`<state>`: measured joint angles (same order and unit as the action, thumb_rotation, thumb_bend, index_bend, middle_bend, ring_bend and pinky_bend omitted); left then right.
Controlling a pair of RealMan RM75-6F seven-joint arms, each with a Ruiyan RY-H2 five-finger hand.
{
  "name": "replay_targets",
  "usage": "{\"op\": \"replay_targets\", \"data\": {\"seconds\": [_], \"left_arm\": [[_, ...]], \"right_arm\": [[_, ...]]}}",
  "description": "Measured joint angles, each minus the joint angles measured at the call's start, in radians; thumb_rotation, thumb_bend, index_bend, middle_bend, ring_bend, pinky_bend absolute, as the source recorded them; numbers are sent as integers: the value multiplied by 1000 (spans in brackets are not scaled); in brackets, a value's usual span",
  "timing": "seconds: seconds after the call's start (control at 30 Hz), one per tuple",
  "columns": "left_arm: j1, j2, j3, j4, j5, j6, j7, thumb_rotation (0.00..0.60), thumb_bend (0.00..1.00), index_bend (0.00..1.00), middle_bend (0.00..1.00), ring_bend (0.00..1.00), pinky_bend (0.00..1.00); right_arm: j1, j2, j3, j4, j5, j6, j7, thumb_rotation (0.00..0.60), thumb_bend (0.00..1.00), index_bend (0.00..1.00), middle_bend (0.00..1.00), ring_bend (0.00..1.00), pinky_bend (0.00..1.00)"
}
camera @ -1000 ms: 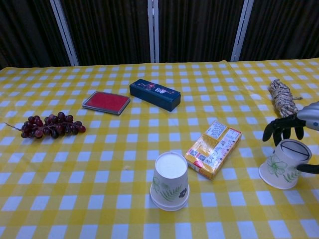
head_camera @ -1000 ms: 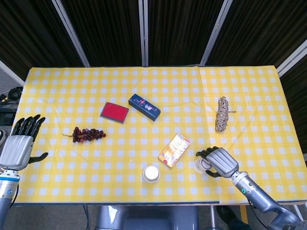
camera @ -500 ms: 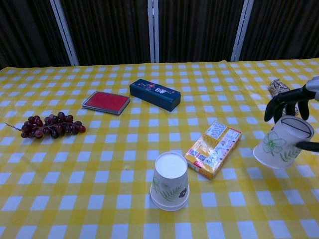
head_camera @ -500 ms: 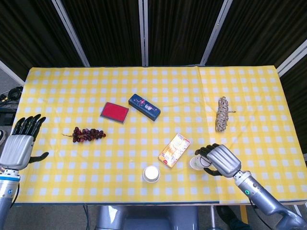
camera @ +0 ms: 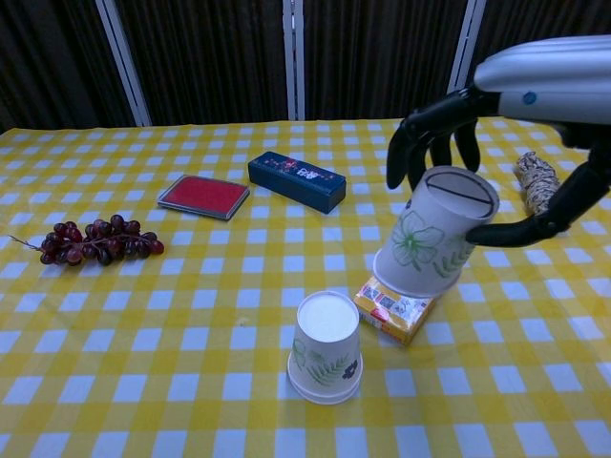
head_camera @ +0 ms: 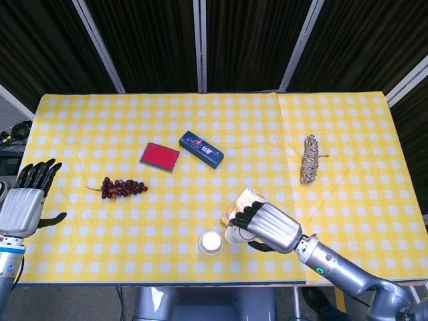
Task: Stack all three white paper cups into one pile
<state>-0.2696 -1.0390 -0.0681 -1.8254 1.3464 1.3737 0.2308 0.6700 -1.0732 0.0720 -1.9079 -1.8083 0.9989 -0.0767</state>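
setting: a staged robot test area, lab or studio type, not a home. evidence: a counter (head_camera: 334, 127) covered with a yellow-and-white checked cloth, standing against black curtain panels (head_camera: 147, 40) split by pale metal posts (head_camera: 199, 40). cables (head_camera: 10, 134) lie on the floor at the far left edge of the head view. on the cloth sit unrelated props: bunch of dark grapes (head_camera: 122, 187), red flat case (head_camera: 160, 156), dark blue box (head_camera: 201, 148), coil of rope (head_camera: 309, 159), printed snack packet (camera: 396, 310), upturned paper cup (camera: 326, 345).
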Motion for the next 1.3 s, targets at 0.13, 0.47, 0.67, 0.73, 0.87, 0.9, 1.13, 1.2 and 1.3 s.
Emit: {"op": "replay_targets", "data": {"seconds": [0.13, 0.47, 0.67, 0.73, 0.87, 0.9, 1.13, 1.2, 1.3], "left_arm": [[1, 3, -4, 2, 0, -5, -10, 600, 0, 0, 0, 0, 0], [5, 10, -7, 4, 6, -13, -25, 600, 0, 0, 0, 0, 0], [7, 12, -8, 3, 11, -14, -27, 600, 0, 0, 0, 0, 0], [8, 12, -9, 3, 12, -15, -28, 600, 0, 0, 0, 0, 0], [9, 12, -10, 4, 13, -15, -28, 600, 0, 0, 0, 0, 0], [10, 12, -10, 5, 14, -15, -27, 600, 0, 0, 0, 0, 0], [10, 11, -12, 6, 14, -19, -28, 600, 0, 0, 0, 0, 0], [11, 11, -13, 7, 15, -20, -29, 600, 0, 0, 0, 0, 0], [11, 11, -13, 8, 14, -22, -30, 600, 0, 0, 0, 0, 0]], "right_arm": [[51, -53, 29, -28, 52, -95, -119, 600, 256, 358, 459, 422, 478], [116, -131, 76, -75, 178, -179, -297, 600, 255, 358, 457, 422, 478], [138, -157, 74, -84, 227, -211, -344, 600, 253, 358, 455, 422, 478], [143, -166, 68, -83, 238, -214, -357, 600, 252, 358, 454, 422, 478], [147, -179, 61, -74, 251, -214, -367, 600, 250, 355, 447, 422, 478], [148, -182, 60, -72, 253, -212, -369, 600, 249, 350, 440, 422, 478], [159, -193, 50, -60, 260, -209, -385, 600, 161, 167, 202, 227, 275], [161, -193, 47, -59, 265, -210, -393, 600, 69, 73, 108, 129, 180], [161, -185, 41, -66, 287, -218, -411, 600, 8, 20, 40, 58, 122]]}}
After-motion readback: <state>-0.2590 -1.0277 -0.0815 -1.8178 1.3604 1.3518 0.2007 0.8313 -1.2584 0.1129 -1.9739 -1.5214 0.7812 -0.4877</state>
